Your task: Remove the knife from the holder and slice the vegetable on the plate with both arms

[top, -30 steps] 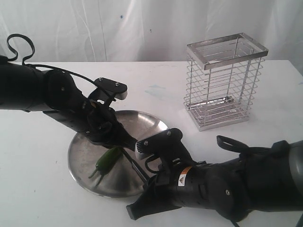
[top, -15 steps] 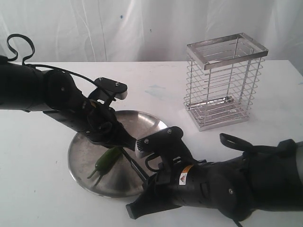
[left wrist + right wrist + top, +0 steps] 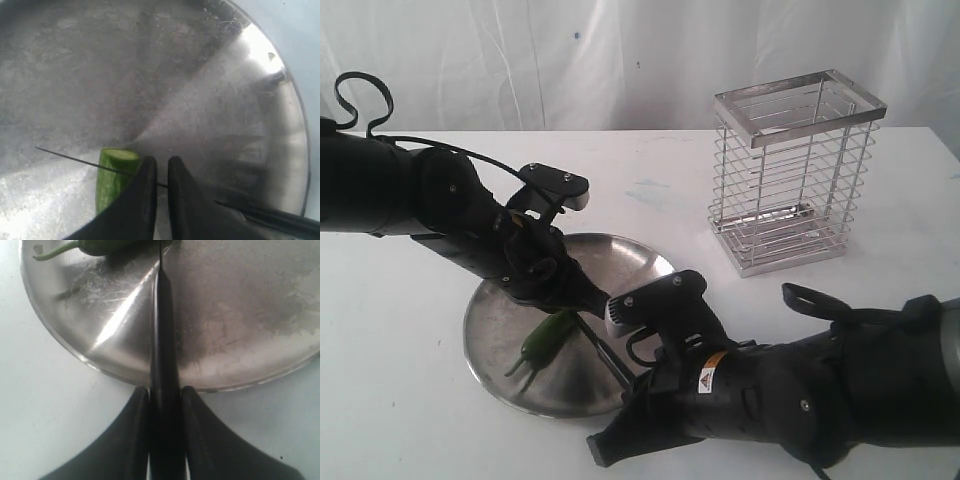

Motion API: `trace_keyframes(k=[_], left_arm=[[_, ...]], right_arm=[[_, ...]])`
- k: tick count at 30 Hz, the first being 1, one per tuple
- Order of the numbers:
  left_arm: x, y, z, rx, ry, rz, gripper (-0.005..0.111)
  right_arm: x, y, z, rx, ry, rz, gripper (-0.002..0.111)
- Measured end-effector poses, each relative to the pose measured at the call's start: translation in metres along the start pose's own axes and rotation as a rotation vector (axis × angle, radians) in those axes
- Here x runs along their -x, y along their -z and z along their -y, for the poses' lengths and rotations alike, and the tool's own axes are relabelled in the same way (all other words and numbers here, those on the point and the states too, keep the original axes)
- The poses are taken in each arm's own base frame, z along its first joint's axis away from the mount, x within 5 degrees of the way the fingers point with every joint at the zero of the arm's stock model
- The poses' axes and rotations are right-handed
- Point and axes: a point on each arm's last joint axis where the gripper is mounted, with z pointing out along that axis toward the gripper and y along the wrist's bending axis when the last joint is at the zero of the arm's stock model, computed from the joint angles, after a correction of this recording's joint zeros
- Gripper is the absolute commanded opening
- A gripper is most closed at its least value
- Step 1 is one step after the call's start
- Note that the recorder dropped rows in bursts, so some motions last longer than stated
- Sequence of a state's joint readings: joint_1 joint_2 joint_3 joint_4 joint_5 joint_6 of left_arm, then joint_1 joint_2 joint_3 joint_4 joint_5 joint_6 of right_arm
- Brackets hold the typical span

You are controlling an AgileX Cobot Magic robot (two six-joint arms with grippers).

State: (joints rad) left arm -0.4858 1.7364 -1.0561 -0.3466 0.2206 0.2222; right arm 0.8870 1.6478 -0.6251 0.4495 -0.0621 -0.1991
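The plate lies at the front of the white table with the green vegetable on it, stem toward the front. My left gripper is shut, its tips pressed down beside the vegetable's pale cut end, one finger against its side. The black knife has its handle in my right gripper, which is shut on it. The thin blade lies across the vegetable near the cut end. The holder stands at the back right with no knife showing in it.
The plate's rim lies close to my right gripper's fingers, with white table under them. White curtains hang behind the table. A black cable loops over my left arm.
My right arm with the knife has shifted very slightly. The vegetable, the plate and my left gripper keep their places.
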Motion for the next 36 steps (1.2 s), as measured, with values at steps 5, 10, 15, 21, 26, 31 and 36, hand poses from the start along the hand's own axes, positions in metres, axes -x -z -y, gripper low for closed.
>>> trace_keyframes(k=[5,10,15,21,26,31,36], left_arm=[[0.0,0.0,0.0,0.0,0.0,0.0,0.015],[0.0,0.0,0.0,0.0,0.0,0.0,0.015],[0.0,0.0,0.0,0.0,0.0,0.0,0.015],[0.0,0.0,0.0,0.002,-0.002,0.002,0.015],[0.002,0.0,-0.001,0.008,-0.002,0.018,0.015],[-0.001,-0.006,-0.003,0.018,-0.034,0.001,0.015],[-0.007,-0.029,-0.007,0.029,-0.038,-0.041,0.015]], right_arm=[[-0.001,-0.004,0.001,-0.009,0.002,0.003,0.0],[-0.001,-0.004,0.001,-0.011,0.002,0.01,0.0],[-0.001,-0.004,0.001,-0.011,0.002,0.01,0.0],[-0.001,-0.004,0.001,-0.01,0.002,0.006,0.0],[-0.001,-0.004,0.001,-0.01,0.002,0.006,0.0],[-0.001,-0.004,0.001,-0.009,0.002,0.005,0.0],[-0.002,-0.005,0.001,-0.007,0.002,-0.009,0.0]])
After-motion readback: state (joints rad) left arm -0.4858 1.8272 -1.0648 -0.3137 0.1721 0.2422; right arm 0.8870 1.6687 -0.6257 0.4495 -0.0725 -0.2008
